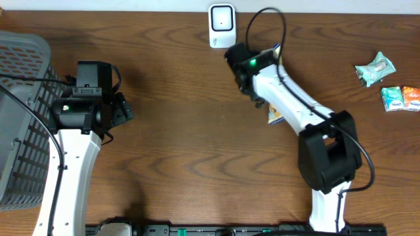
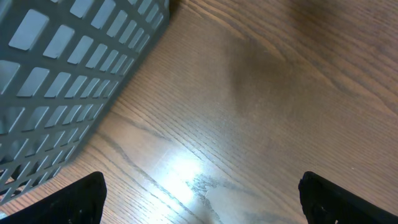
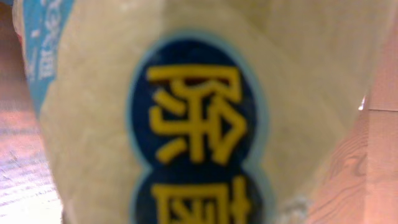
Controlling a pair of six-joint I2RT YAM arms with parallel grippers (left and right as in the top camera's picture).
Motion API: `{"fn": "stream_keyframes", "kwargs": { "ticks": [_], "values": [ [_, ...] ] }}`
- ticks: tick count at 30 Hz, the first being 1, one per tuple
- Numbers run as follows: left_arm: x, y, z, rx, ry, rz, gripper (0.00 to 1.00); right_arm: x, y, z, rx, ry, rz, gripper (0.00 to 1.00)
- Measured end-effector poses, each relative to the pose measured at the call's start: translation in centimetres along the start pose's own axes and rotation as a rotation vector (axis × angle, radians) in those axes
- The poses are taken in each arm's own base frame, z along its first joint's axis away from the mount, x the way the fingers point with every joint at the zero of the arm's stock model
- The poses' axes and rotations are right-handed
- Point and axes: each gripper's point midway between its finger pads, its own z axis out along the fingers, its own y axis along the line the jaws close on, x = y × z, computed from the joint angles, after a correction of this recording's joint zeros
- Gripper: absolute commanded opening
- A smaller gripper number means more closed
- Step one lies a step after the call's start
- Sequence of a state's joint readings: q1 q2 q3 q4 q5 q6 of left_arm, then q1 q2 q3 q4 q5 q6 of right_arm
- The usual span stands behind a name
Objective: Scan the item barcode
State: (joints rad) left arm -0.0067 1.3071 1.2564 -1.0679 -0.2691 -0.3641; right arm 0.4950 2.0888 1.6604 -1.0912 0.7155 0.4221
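Note:
The item is a cream packet [image 3: 199, 112] printed with dark blue ovals and yellow characters, and it fills the right wrist view right against the camera. From overhead only two ends of this packet [image 1: 275, 117] peek out from under the right arm, one on each side. My right gripper [image 1: 260, 99] is shut on it, a little below the white barcode scanner [image 1: 222, 26] at the table's back edge. The barcode itself is not visible. My left gripper [image 1: 121, 108] hovers over bare wood near the left, open and holding nothing, its black fingertips [image 2: 81, 199] spread wide.
A grey mesh basket [image 1: 20, 118] stands at the table's left edge, close beside the left arm, its wall [image 2: 62, 74] showing in the left wrist view. A teal packet [image 1: 375, 69] and two small packets [image 1: 400, 98] lie at the far right.

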Motion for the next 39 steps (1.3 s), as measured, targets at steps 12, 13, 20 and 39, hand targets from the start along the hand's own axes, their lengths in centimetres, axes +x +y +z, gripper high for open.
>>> {"fn": "stream_keyframes", "kwargs": {
  "ticks": [12, 13, 20, 39],
  "values": [
    [0.0, 0.0, 0.0, 0.000, 0.000, 0.001, 0.98, 2.7, 7.2, -2.3, -0.076, -0.028, -0.137, 0.56],
    [0.0, 0.0, 0.0, 0.000, 0.000, 0.000, 0.98, 2.9, 7.7, -2.7, -0.084, -0.032, -0.149, 0.56],
    [0.0, 0.0, 0.0, 0.000, 0.000, 0.000, 0.98, 3.8, 10.0, -4.6, -0.119, -0.064, -0.200, 0.27],
    [0.0, 0.0, 0.0, 0.000, 0.000, 0.000, 0.98, 2.0, 10.5, -8.5, -0.292, -0.013, -0.156, 0.71]
  ]
}}
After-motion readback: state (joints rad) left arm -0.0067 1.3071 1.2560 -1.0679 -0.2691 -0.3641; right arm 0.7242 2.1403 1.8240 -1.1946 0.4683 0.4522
